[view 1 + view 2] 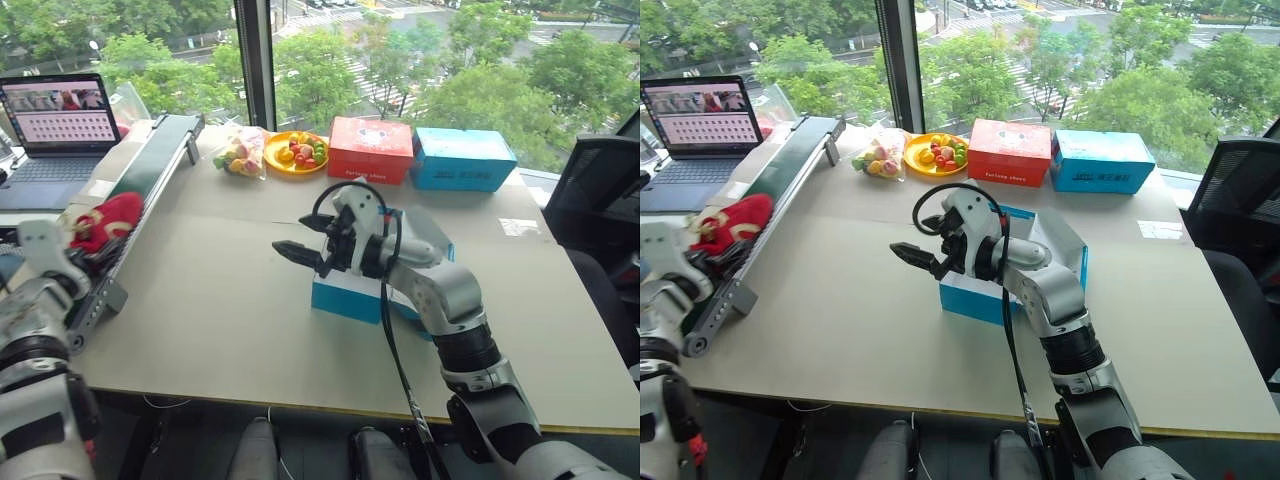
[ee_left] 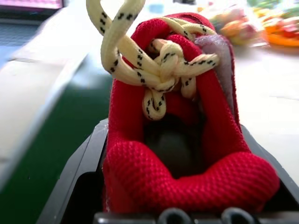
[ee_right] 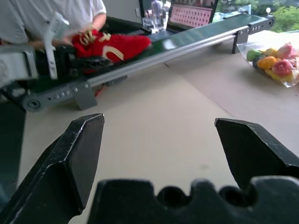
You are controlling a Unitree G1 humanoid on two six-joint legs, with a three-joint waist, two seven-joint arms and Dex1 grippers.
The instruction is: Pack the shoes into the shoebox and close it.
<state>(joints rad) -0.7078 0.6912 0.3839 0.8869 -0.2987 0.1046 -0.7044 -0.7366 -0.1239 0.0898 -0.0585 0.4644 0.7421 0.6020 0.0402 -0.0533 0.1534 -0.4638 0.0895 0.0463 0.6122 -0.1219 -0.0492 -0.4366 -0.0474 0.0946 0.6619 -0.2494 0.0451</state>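
One red shoe (image 1: 108, 220) with yellowish laces lies at the near end of the green conveyor (image 1: 150, 170), to my left. My left gripper (image 1: 90, 255) is shut on it. In the left wrist view its black fingers (image 2: 79, 177) press on both sides of the shoe's heel (image 2: 187, 182). The shoebox (image 1: 970, 295), bright blue and white inside, stands open on the table's middle, its lid (image 1: 1072, 250) raised at the right. My right gripper (image 1: 300, 238) hovers open and empty over the box's left edge, pointing toward the conveyor.
At the table's far edge stand a bag of fruit (image 1: 238, 152), a yellow plate (image 1: 274, 155) of fruit, a red box (image 1: 370, 148) and a plainer blue box (image 1: 462, 160). A laptop (image 1: 60, 115) sits far left. A black chair (image 1: 600, 190) is right. A person in white (image 3: 46, 18) stands behind the conveyor.
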